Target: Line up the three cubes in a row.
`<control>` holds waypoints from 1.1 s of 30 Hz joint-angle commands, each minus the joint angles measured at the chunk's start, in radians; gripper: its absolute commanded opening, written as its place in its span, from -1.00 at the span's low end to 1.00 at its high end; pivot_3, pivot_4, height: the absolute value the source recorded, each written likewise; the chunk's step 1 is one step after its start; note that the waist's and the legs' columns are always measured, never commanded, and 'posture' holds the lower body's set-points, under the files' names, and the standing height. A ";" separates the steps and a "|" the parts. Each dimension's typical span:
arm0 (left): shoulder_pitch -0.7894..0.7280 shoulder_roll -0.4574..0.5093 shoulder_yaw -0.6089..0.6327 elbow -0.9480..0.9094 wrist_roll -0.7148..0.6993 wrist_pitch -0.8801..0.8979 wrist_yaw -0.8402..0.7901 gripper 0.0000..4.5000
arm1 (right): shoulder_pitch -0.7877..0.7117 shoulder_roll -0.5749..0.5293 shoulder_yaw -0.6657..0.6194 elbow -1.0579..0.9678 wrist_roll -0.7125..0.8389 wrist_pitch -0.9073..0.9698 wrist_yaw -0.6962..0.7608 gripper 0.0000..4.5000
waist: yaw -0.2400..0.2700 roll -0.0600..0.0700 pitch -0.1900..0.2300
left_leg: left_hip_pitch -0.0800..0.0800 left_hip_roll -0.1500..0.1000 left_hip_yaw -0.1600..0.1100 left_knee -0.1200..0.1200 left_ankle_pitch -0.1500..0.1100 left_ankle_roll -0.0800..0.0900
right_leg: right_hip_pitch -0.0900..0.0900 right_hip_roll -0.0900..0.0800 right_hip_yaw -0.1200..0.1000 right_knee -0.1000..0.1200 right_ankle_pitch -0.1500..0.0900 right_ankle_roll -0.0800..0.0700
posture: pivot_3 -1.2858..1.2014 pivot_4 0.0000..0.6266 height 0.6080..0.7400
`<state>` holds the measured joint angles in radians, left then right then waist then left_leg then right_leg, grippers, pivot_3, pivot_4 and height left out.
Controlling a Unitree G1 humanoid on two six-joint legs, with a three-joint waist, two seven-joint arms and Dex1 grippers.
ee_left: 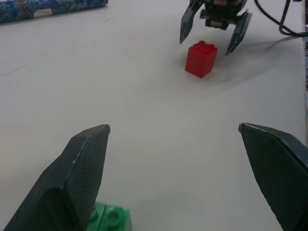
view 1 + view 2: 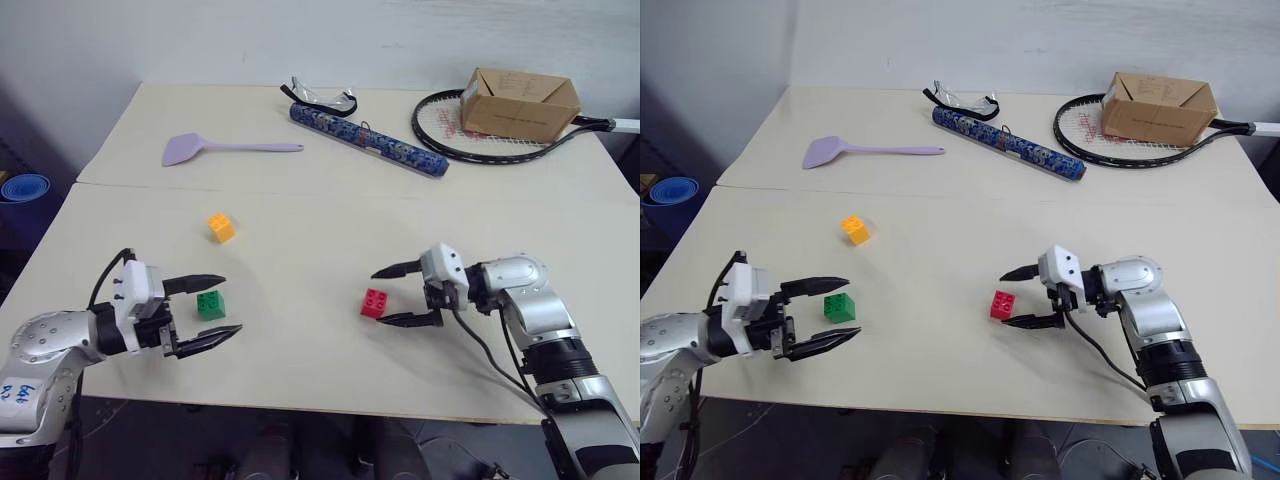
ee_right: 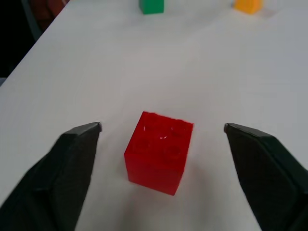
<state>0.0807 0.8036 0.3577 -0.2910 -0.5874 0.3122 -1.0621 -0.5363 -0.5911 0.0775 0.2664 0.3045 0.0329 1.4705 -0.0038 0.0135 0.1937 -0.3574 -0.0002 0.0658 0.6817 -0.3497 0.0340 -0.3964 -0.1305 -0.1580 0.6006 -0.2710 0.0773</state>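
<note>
Row isn't looking done yet. Red cube point(image 2: 375, 302) is sitting on table point(image 2: 300, 200) right of centre, just left of right gripper point(image 2: 405, 295), w/ jaws gaping wide, holding nothing. Green cube point(image 2: 210, 305) is lying near-left betw. left gripper point(image 2: 215, 308) fingers, also wide open, no contact showing. Orange-yellow cube point(image 2: 221, 227) is sitting farther back. In left wrist view, the green cube is getting partly hidden by a finger.

You're looking at two pale tables point(image 2: 330, 215) pushed together, a seam running across between them. Behind them stands a plain white wall point(image 2: 300, 40). At the left edge a rolled-up blue mat stands on the dark floor point(image 2: 20, 240).
</note>
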 commanded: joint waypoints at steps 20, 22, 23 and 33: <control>0.329 -0.080 0.397 0.293 0.001 -0.122 0.019 1.00 | 0.429 0.024 -0.297 -0.249 0.248 -0.219 -0.089 0.98 | 0.006 0.000 0.000 | 0.001 0.002 0.001 0.000 -0.009 -0.003 | 0.001 -0.001 0.001 -0.007 0.000 0.000 | 0.03 -0.52 1.00; 0.288 -0.069 0.353 0.251 -0.011 -0.118 -0.010 1.00 | 0.433 0.040 -0.280 -0.308 0.269 -0.207 -0.105 0.98 | 0.007 0.000 0.000 | 0.002 0.002 0.001 -0.001 -0.009 -0.004 | 0.000 -0.001 0.001 -0.006 0.000 0.000 | 0.03 -0.52 1.00; 0.256 -0.059 0.321 0.237 -0.003 -0.120 -0.017 1.00 | 0.433 0.042 -0.271 -0.327 0.276 -0.195 -0.108 0.98 | 0.009 0.000 0.000 | 0.001 0.002 0.000 -0.001 -0.009 -0.004 | 0.000 -0.001 0.001 -0.006 0.000 -0.001 | 0.03 -0.52 1.00; -0.208 0.046 -0.085 0.508 0.196 -0.291 -0.235 1.00 | 0.405 0.017 -0.205 -0.419 0.295 -0.074 -0.131 0.98 | 0.006 0.001 0.000 | 0.001 0.001 0.002 -0.001 -0.006 0.001 | 0.000 0.000 0.000 -0.002 0.000 0.000 | 0.03 -0.52 1.00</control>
<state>-0.0909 0.8319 0.3221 0.1564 -0.4310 0.0679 -1.2432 -0.1229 -0.5562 -0.1185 -0.1243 0.5974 -0.0342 1.3406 0.0018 0.0143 0.1936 -0.3564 0.0007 0.0682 0.6811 -0.3558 0.0357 -0.3964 -0.1302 -0.1582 0.5994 -0.2712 0.0768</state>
